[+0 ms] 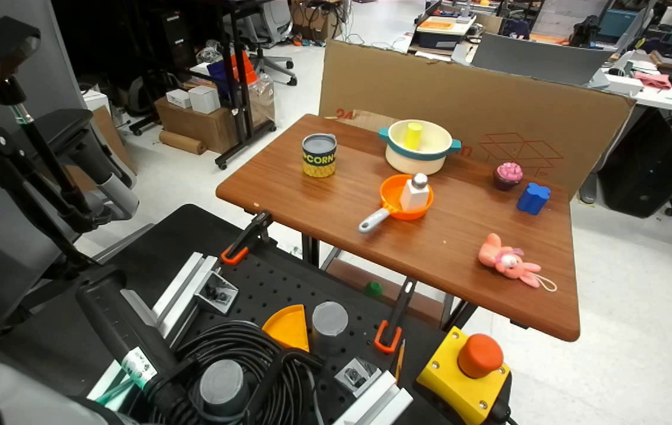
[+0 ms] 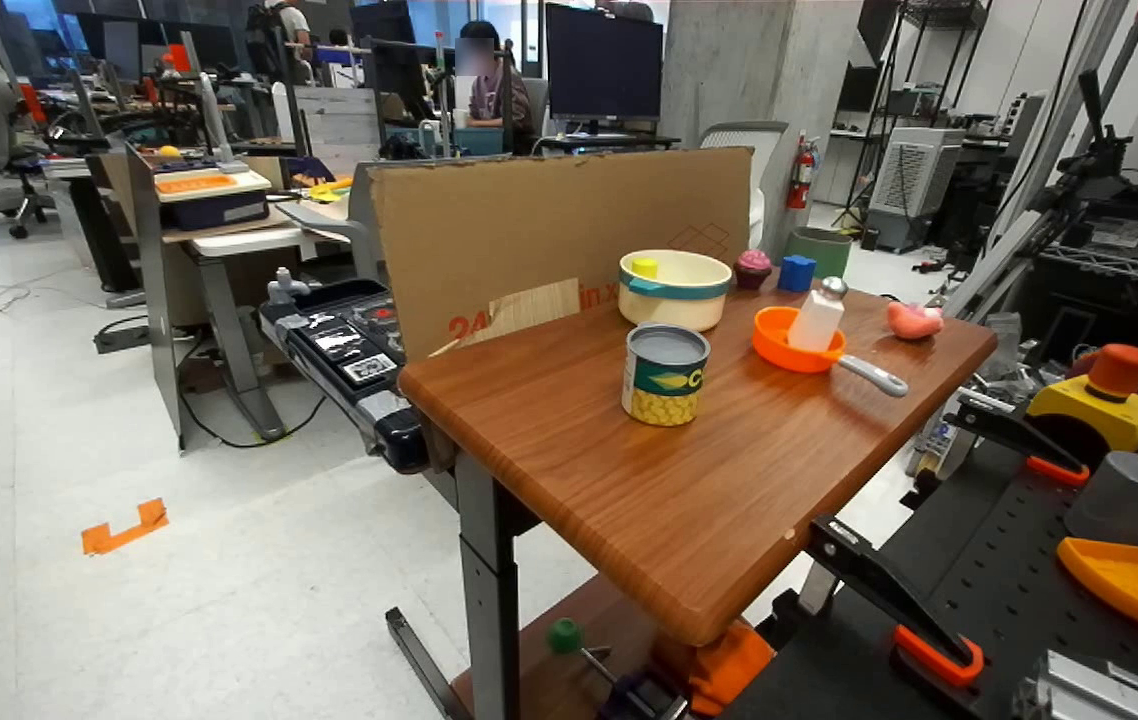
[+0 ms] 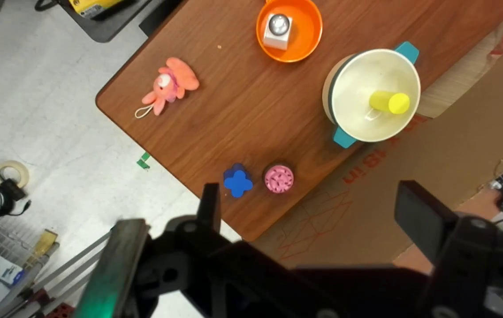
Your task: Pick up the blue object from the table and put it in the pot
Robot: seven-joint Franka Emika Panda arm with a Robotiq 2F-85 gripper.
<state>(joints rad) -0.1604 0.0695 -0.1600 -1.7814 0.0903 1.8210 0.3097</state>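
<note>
Gripper (empty), jaws wide apart

Table from above, wrist view

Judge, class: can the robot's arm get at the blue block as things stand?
Probably yes: the pincer is open and nothing covers the blue block in the wrist view, though the cupcake stands close by.
</note>
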